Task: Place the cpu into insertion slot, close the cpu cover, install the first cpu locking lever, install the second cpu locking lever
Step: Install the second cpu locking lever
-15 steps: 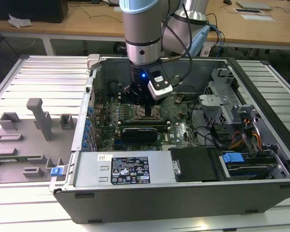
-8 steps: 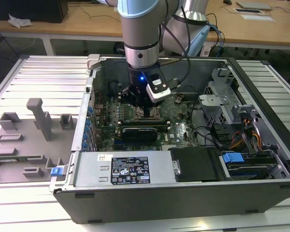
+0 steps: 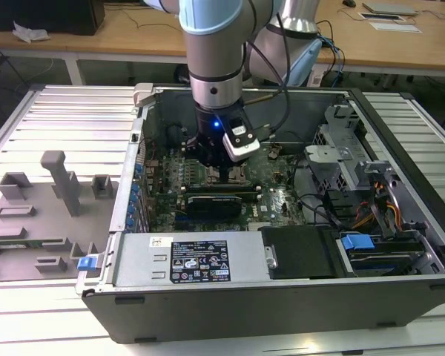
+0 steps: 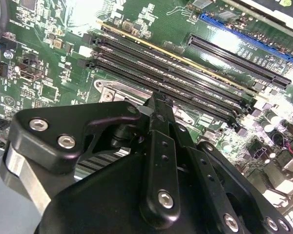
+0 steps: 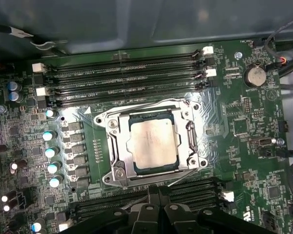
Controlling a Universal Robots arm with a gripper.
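In the first wrist view the cpu [image 5: 153,143], a pale silvery square, lies flat in the insertion slot on the green motherboard. The cpu cover [image 5: 118,146], a thin metal frame with a square window, lies down around it. One thin wire locking lever runs low along the frame's far edge; the other still sticks out from the near edge, over the memory slots. My gripper [image 5: 149,194] is shut with nothing in it, its black fingertips just beside the socket over the memory slots. In the second wrist view the gripper [image 4: 158,101] points down at the board. In the exterior view the gripper [image 3: 227,175] hangs low inside the open computer case.
Rows of black memory slots [image 5: 132,78] flank the socket on two sides. A long black card [image 3: 219,202] lies just in front of the gripper. Case walls [image 3: 133,170], cables [image 3: 319,204] and a drive cage [image 3: 341,141] surround the board. Grey fixtures [image 3: 63,182] stand on the table at the exterior view's left.
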